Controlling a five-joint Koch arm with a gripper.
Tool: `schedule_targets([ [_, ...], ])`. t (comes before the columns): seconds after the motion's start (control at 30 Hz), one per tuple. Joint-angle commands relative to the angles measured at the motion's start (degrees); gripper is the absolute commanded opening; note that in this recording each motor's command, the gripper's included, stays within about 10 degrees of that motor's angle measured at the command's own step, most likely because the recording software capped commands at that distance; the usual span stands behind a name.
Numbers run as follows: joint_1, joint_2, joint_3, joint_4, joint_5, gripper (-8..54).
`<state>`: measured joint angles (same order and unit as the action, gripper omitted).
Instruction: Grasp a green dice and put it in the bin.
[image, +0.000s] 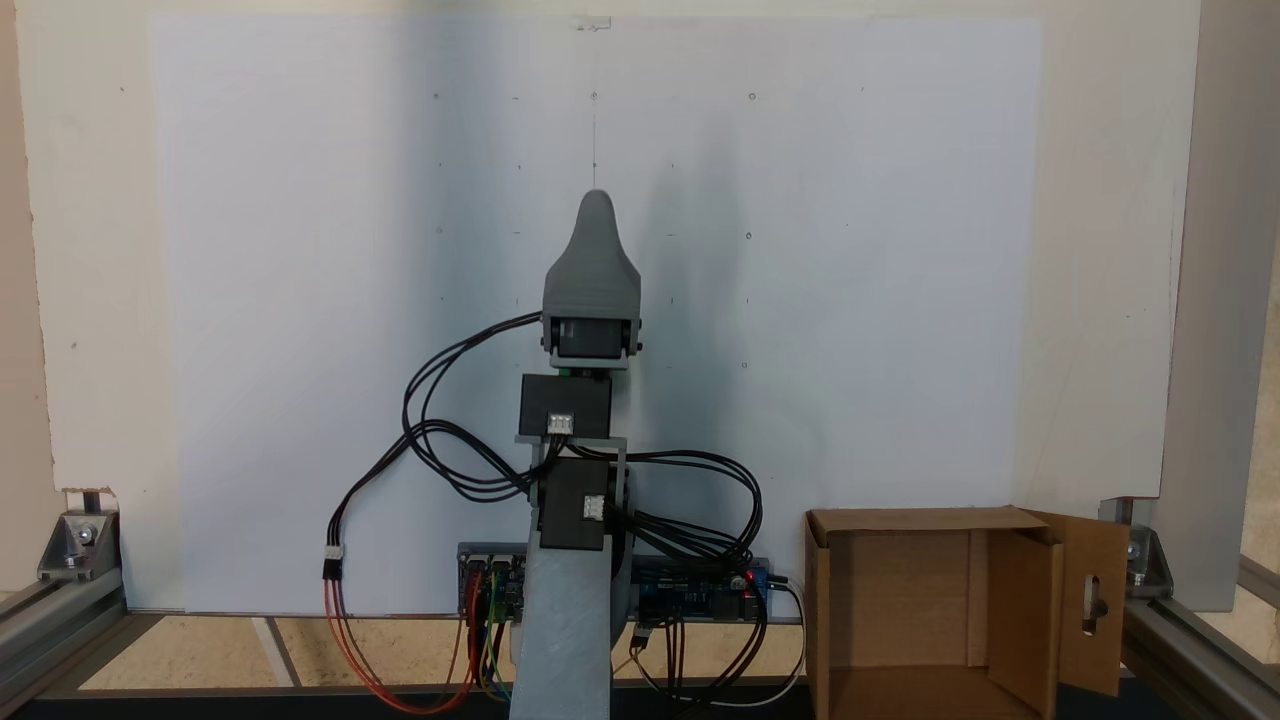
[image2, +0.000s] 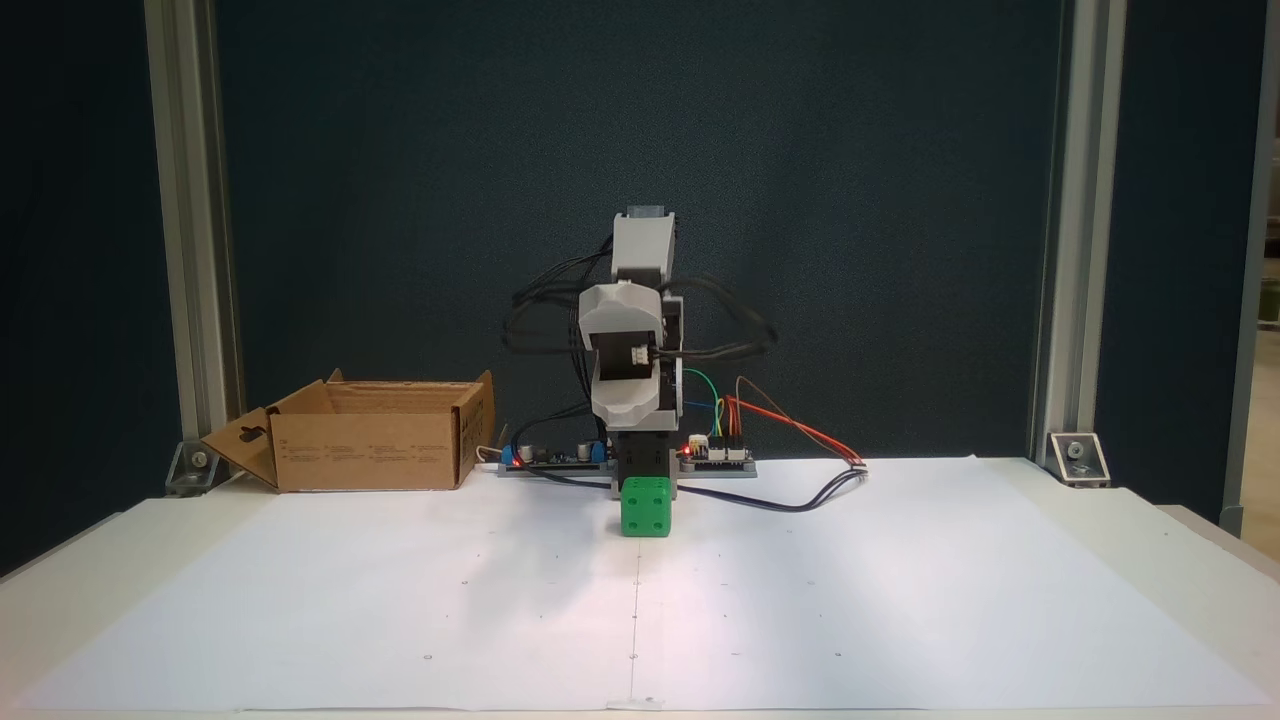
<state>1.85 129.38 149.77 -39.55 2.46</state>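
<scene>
Your small bright green dice (image2: 645, 509) sits on the white paper sheet (image2: 900, 600), just at 6 o'clock of the grey arm's gripper (image2: 640, 455); its jaws' opening I cannot tell; the brown cardboard bin (image2: 370, 440) stands at 9 o'clock, well apart.

Robotics lab or hobby test bench. White paper sheet (image2: 800, 600) with printed grid dots covers the table, aluminium extrusion posts (image2: 1060, 230) with corner brackets (image2: 1075, 455) frame it left and right, dark backdrop panel (image2: 850, 150) at far side. Exposed circuit boards (image2: 715, 455) and loose jumper wires (image2: 790, 425) sit at the arm base.
</scene>
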Motion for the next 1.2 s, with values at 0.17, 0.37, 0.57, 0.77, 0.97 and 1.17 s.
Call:
schedule_targets([
  [0.17, -0.3, 6.4, -17.6, 28.2, 2.7, 43.5],
  [0.37, -0.5, 6.3, -24.9, 54.5, 2.7, 43.3],
  [0.57, -0.7, 6.0, -36.4, 74.2, 2.7, 43.3],
  [0.77, -0.7, 5.8, -40.3, 95.6, 2.7, 43.5],
  [0.97, -0.6, 5.8, -40.3, 105.2, 2.6, 43.8],
  [1.17, -1.1, 5.7, -38.1, 105.5, 2.6, 45.2],
])
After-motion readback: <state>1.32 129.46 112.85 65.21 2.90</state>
